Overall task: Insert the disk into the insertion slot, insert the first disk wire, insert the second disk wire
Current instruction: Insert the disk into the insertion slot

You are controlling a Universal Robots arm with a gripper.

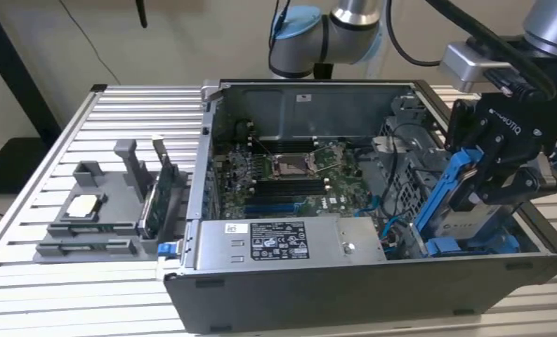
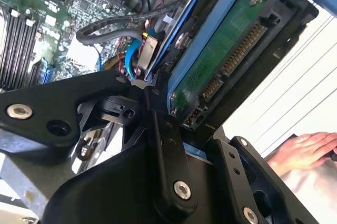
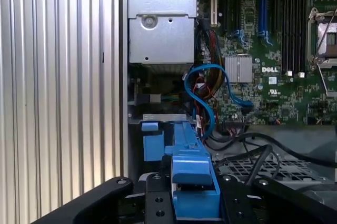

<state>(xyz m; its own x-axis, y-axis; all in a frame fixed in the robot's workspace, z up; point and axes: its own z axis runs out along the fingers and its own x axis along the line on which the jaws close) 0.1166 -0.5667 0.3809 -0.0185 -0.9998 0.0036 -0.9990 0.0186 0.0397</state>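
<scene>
In the exterior view the pincer (image 1: 492, 184) was clamped on the disk (image 1: 466, 223). It held the disk steeply tilted over the right, near corner of the open computer case (image 1: 353, 295), which stood on the slatted tabletop (image 1: 62, 295). The disk's lower end was at the blue rails of the insertion slot (image 1: 447, 247); whether it touched them I could not tell. Well to the left stood a grey tray (image 1: 90, 239) with a green circuit card (image 1: 156, 203). The second wrist view added the disk's underside: a green board with a bare connector (image 2: 242, 50) inside the blue carrier bracket (image 2: 192, 50), and a person's hand (image 2: 305, 150) far outside the case. Judging by this, the disk was dense and stiff but easily hurt by knocks, so it was best gripped across the carrier's long sides, clear of the board and connector; the plastic bracket probably flexed a little. The first wrist view looked along the carrier's edge (image 3: 192, 166) between the black fingers (image 3: 158, 203). It gave the lie of the bay below, with a loose blue cable (image 3: 210, 87) curling beside the motherboard (image 3: 274, 50).
</scene>
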